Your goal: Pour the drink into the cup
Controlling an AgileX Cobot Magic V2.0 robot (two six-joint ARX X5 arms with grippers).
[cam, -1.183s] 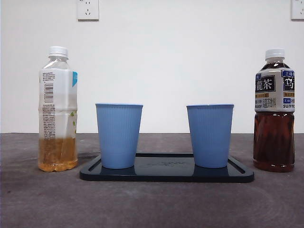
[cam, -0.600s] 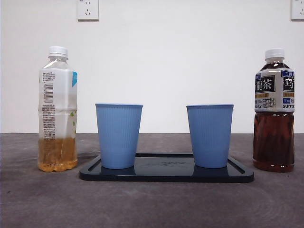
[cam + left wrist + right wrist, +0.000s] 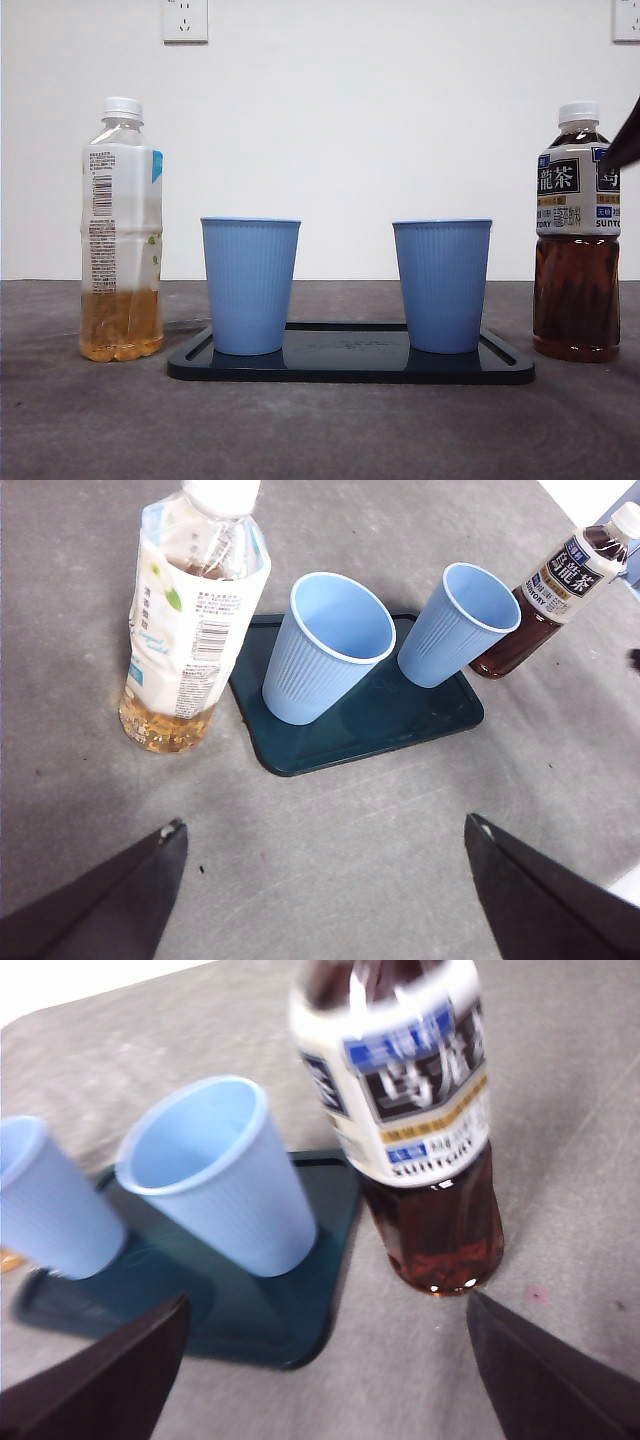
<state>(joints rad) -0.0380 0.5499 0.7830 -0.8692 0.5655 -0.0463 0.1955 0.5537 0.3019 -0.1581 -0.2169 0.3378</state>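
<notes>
A dark tea bottle [image 3: 577, 250] with a white cap stands right of the tray. A light tea bottle [image 3: 122, 230], about a third full, stands left of it. Two empty blue cups, the left cup [image 3: 250, 285] and the right cup [image 3: 442, 285], stand on the tray. My right gripper [image 3: 328, 1300] is open and empty, close to the dark tea bottle [image 3: 420, 1140]; its black tip [image 3: 626, 140] shows beside the bottle's label. My left gripper [image 3: 325, 825] is open and empty, above the table in front of the light tea bottle [image 3: 195, 620].
The dark tray [image 3: 350, 365] lies mid-table between the bottles. A white wall with two sockets stands behind. Bare grey table lies in front of the tray.
A black arm tip has come into the front view at the right edge, beside the dark tea bottle. Bottles, cups and tray have not moved.
</notes>
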